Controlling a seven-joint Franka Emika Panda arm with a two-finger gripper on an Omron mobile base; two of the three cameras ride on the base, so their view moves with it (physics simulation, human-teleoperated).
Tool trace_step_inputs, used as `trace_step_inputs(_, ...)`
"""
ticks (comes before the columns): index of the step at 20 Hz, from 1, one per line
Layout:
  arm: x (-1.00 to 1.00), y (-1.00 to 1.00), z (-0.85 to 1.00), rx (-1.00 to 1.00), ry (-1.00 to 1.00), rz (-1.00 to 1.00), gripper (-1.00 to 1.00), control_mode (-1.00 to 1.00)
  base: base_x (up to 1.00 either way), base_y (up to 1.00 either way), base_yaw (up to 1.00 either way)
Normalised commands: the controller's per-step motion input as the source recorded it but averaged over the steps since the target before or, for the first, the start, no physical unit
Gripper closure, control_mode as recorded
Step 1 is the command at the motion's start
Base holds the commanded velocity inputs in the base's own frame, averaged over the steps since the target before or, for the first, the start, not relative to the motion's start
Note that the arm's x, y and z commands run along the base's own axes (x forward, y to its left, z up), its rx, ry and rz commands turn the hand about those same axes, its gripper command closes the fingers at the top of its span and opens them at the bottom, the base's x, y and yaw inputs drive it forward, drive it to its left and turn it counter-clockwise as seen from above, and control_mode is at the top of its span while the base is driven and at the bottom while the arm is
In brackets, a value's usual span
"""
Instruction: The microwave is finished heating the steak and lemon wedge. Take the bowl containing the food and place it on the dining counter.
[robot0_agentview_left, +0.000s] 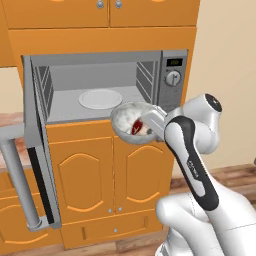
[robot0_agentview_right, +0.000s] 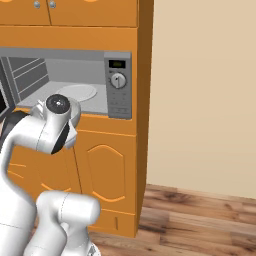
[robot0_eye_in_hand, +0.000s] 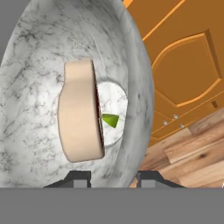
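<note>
Gripper clamped on the near rim of the bowl, one finger on either side of the wall. The bowl hangs tilted just in front of the microwave, level with its open mouth and outside the cavity. Inside the bowl lies the steak, with a small green lemon wedge beside it. Farther back, a white plate rests on the microwave floor; the door stands swung open at left.
</note>
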Motion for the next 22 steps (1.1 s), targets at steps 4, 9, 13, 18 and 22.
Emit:
trace_step_inputs(4,0.0,0.0,0.0,0.0,0.0,0.0,1.0,-1.0,0.0,0.0,0.0)
trace_step_inputs(9,0.0,0.0,0.0,0.0,0.0,0.0,1.0,1.0,-0.08,-0.04,0.0)
trace_step_inputs(13,0.0,0.0,0.0,0.0,0.0,0.0,1.0,1.0,-0.63,-0.48,0.21)
trace_step_inputs(18,0.0,0.0,0.0,0.0,0.0,0.0,1.0,1.0,-0.86,-0.91,0.39)
trace_step_inputs(22,0.0,0.0,0.0,0.0,0.0,0.0,1.0,1.0,-0.88,-0.83,0.65)
